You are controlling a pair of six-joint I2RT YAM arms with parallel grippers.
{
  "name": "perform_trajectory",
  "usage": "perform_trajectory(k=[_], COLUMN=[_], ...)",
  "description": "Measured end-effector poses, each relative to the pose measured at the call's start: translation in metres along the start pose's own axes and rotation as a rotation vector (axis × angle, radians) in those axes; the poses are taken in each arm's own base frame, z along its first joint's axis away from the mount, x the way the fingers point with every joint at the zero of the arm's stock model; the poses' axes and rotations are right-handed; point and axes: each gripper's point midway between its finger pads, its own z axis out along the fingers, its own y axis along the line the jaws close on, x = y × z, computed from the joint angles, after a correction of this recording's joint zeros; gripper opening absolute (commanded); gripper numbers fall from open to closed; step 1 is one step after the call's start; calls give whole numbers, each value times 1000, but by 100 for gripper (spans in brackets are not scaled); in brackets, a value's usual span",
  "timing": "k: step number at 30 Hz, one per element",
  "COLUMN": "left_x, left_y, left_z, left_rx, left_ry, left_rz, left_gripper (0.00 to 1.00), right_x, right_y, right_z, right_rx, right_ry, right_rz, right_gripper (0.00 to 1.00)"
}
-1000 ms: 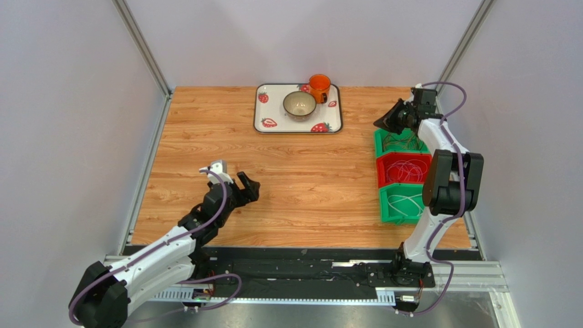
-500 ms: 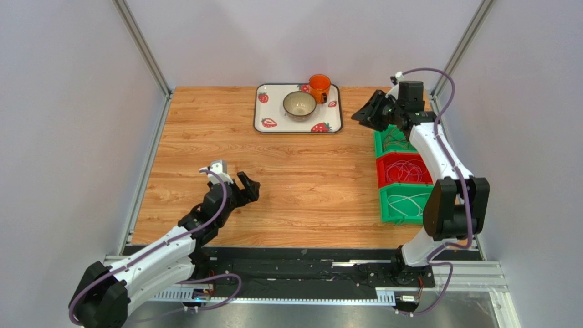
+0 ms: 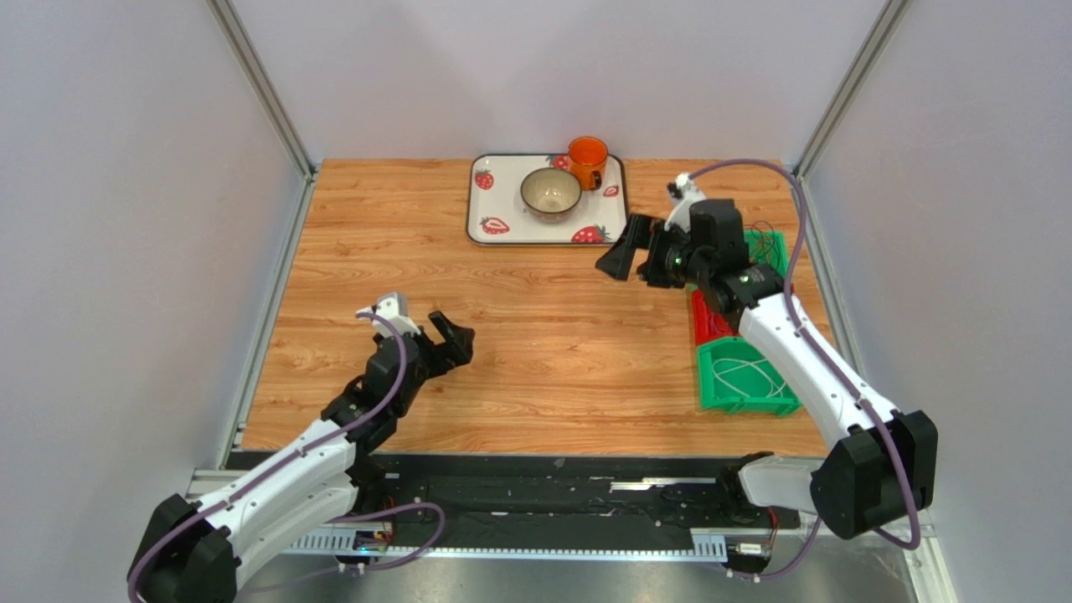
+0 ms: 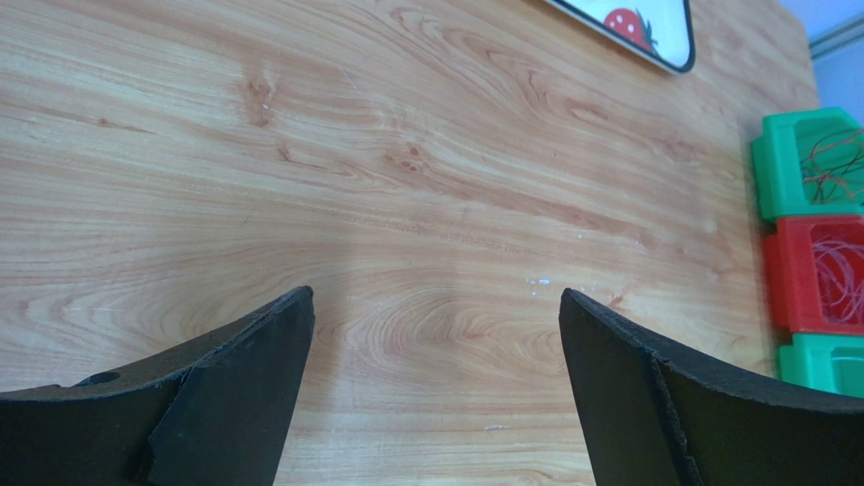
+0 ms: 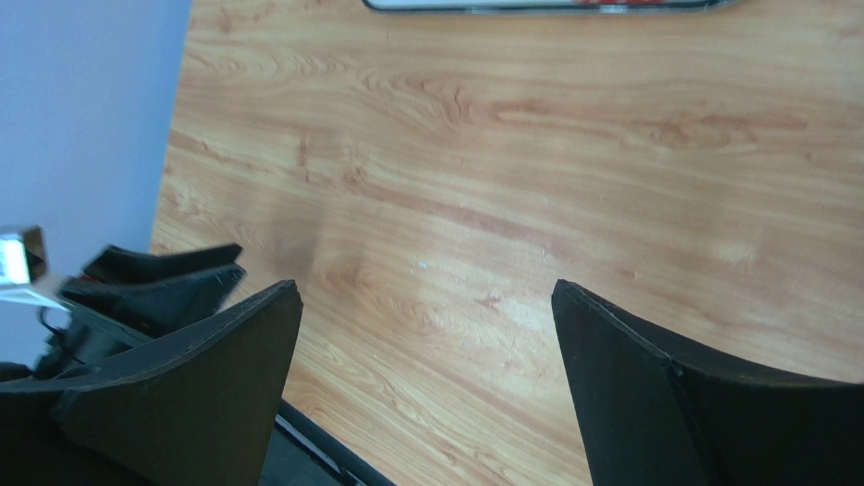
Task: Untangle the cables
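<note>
At the table's right edge, a row of three bins holds the cables (image 3: 745,372). The near green bin (image 3: 705,377) has pale loops. The red bin (image 3: 707,320) in the middle is mostly hidden under the right arm in the top view. The far green bin (image 3: 778,239) has thin red & dark strands. The left wrist view shows the same row at its right side: red wires in the far green one, pinkish loops in the red one. Neither gripper touches any cable.

The right gripper (image 3: 625,248) hovers over the table (image 3: 566,377), left of the far bin & near the tray's front-right corner. Its jaws are wide apart w/ nothing btwn them. Its wrist view shows only wood grain btwn the fingers (image 5: 659,405), plus the tray edge at the top.

The left gripper (image 3: 454,334) is over the left-centre of the table, well apart from the bins. Its jaws are also spread wide w/ nothing held, only wood btwn its pads. It also shows at the left edge of the right wrist view.

At back-centre, a strawberry-print tray (image 3: 503,207) carries a bowl (image 3: 551,191) & an orange cup (image 3: 586,158). The cup is just behind-right of the bowl; can't tell if they touch.
</note>
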Motion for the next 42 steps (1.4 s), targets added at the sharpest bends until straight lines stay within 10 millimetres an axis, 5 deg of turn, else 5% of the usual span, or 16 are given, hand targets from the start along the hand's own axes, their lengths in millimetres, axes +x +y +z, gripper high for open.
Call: perform_trajectory(k=[10, 18, 24, 28, 34, 38, 42], left_x=[4, 13, 15, 14, 4, -37, -112], left_y=[6, 13, 12, 9, 3, -9, -12], left_z=[0, 5, 12, 15, 21, 17, 4], left_rx=[-7, -41, -69, -79, -114, -130, -213], left_ry=[-1, 34, 64, 74, 88, 12, -212], left_rz=[-31, -20, -14, -12, 23, 137, 250], left_gripper=[99, 97, 96, 95, 95, 99, 99], right_x=[93, 152, 201, 200, 184, 178, 176], right_y=[-14, 9, -10, -26, -25, -23, -20], right_z=[18, 31, 34, 34, 33, 32, 33], right_rx=[34, -12, 50, 100, 102, 92, 83], right_ry=[77, 117, 108, 49, -46, -79, -92], right_rz=[-45, -144, -249, -258, -246, -240, -237], right_gripper=[100, 100, 100, 100, 100, 100, 100])
